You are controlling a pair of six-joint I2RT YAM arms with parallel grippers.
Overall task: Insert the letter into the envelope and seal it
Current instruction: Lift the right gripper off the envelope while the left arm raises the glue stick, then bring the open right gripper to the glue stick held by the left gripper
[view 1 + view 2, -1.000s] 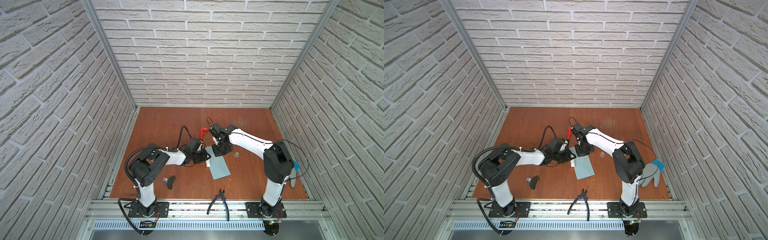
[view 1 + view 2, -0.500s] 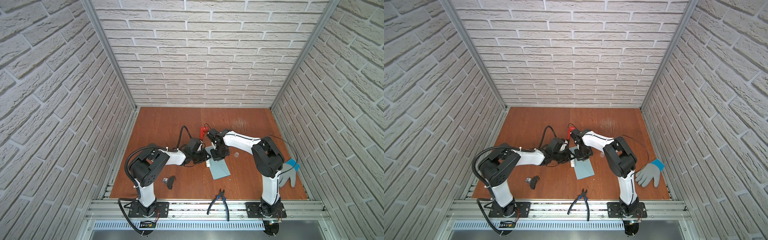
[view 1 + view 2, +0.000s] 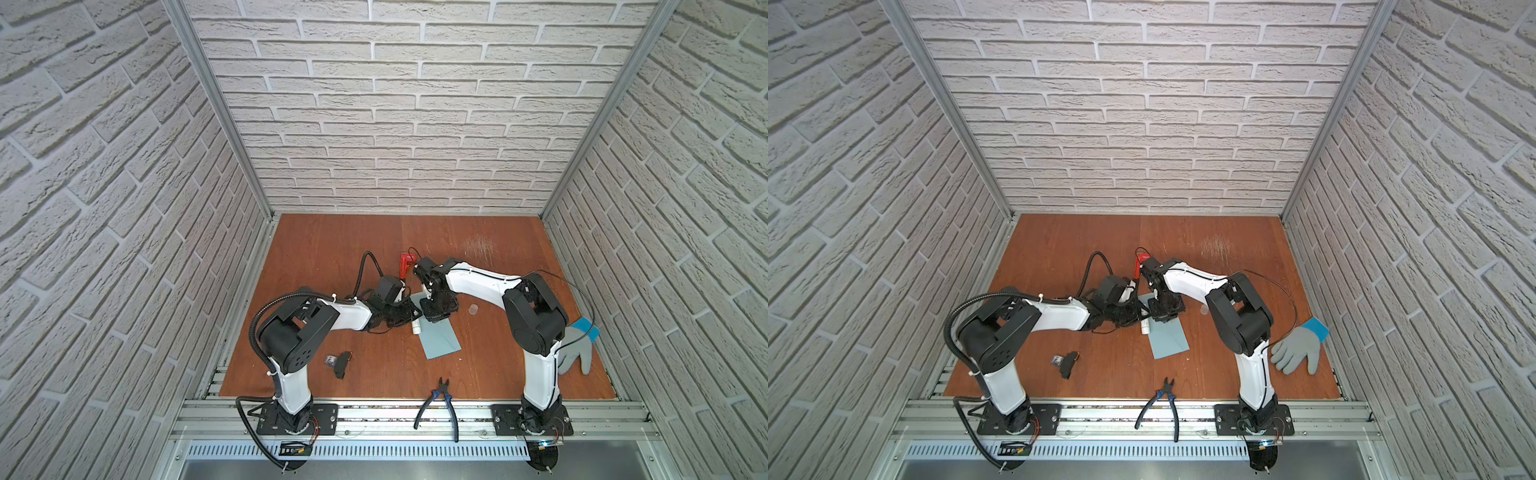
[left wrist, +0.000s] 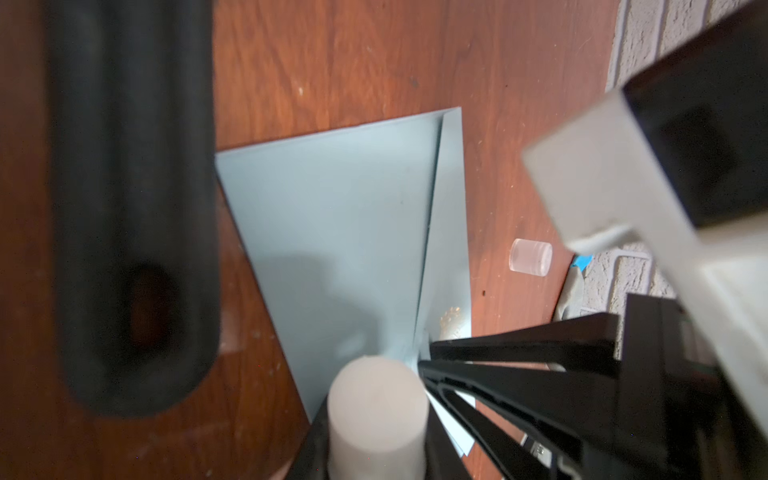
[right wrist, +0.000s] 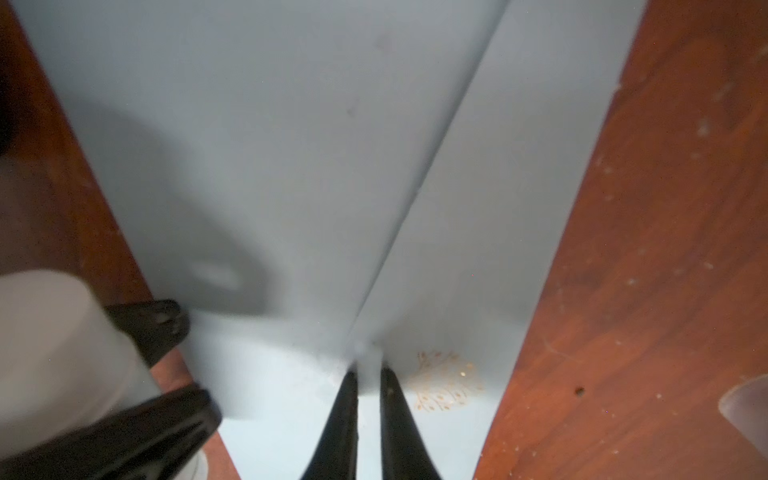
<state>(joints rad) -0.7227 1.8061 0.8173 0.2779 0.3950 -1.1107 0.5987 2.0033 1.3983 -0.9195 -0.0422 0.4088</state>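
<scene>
The light blue envelope [image 3: 440, 340] [image 3: 1169, 338] lies flat mid-table, in both top views. My right gripper [image 3: 434, 318] [image 3: 1163, 318] rests on its far end. Close up, its black fingertips [image 5: 348, 386] stand a narrow gap apart at the point where a diagonal fold edge of the envelope [image 5: 291, 124] ends, beside a small gold print; pale paper shows between them. My left gripper [image 3: 409, 318] [image 4: 376, 419] is shut on a white glue stick [image 4: 376, 399] [image 3: 417, 328] at the envelope's [image 4: 340, 216] left edge. The letter is hidden.
A clear cap [image 3: 473, 308] [image 4: 531, 256] lies right of the envelope. A red object [image 3: 405, 264] is behind the grippers. Pliers [image 3: 440, 399] lie at the front edge, a grey glove [image 3: 577, 349] at the right, a small black part [image 3: 341, 363] at front left.
The right arm's elbow swung in to the left, uncovering the glove, while its gripper stayed on the envelope's far end. Its jaws parted slightly. The left arm did not move.
</scene>
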